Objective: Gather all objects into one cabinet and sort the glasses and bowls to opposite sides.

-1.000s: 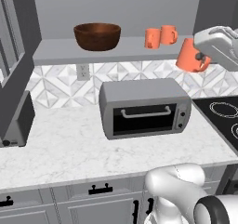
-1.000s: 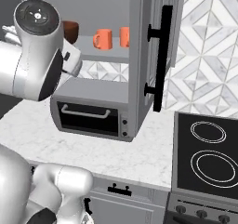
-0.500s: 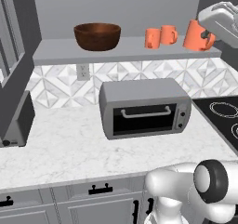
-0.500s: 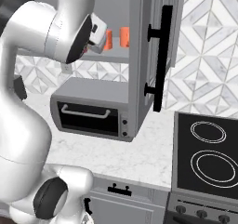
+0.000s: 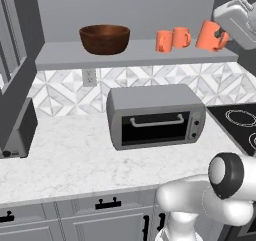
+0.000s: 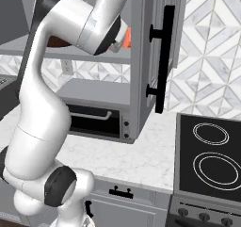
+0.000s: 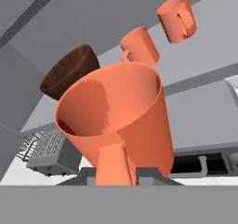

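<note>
Gripper (image 5: 220,34) clamped on an orange mug (image 5: 209,35) by its handle, tilted just above the cabinet shelf (image 5: 135,53), right end. It's headed beside the two mugs (image 5: 172,39) so cups group opposite the bowl (image 5: 104,38) on the left.

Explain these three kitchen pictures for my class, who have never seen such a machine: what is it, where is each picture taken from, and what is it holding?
It is a white robot arm on a driving base, in a computer-drawn kitchen. Two pictures come from cameras on the base, behind the arm to its left and right. The third comes from a camera on the hand.

Its gripper holds an orange mug tilted at the right end of the grey shelf. On the shelf stand two more mugs and, further left, a brown bowl. Below, a toaster oven sits on the marble counter. A stove is on the right.
</note>
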You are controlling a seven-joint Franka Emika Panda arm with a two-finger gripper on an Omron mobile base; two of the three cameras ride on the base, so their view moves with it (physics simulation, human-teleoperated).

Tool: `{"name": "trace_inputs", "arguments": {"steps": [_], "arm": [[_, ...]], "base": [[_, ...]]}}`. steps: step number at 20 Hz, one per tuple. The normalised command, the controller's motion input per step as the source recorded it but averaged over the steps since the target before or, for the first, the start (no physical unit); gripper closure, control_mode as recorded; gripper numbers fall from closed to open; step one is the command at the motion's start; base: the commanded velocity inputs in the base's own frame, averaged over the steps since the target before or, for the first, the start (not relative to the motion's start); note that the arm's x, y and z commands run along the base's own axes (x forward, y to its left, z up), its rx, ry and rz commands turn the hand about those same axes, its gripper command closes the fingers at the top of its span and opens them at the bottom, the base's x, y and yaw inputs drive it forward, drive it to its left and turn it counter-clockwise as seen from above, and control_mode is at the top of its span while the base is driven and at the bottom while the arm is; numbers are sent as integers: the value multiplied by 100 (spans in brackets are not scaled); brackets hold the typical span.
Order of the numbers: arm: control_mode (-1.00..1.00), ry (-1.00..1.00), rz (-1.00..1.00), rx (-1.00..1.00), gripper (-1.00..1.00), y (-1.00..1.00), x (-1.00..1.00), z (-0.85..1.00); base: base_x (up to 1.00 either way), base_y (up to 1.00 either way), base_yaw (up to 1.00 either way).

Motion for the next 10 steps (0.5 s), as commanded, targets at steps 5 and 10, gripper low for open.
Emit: {"name": "trace_inputs", "arguments": {"steps": [5, 10], "arm": [[-100, -1, -2, 0, 100, -6, 66, -11], [-100, 0, 1, 1, 100, 6, 40, -21]], "base": [[0, 0, 0], [0, 0, 0]]}}
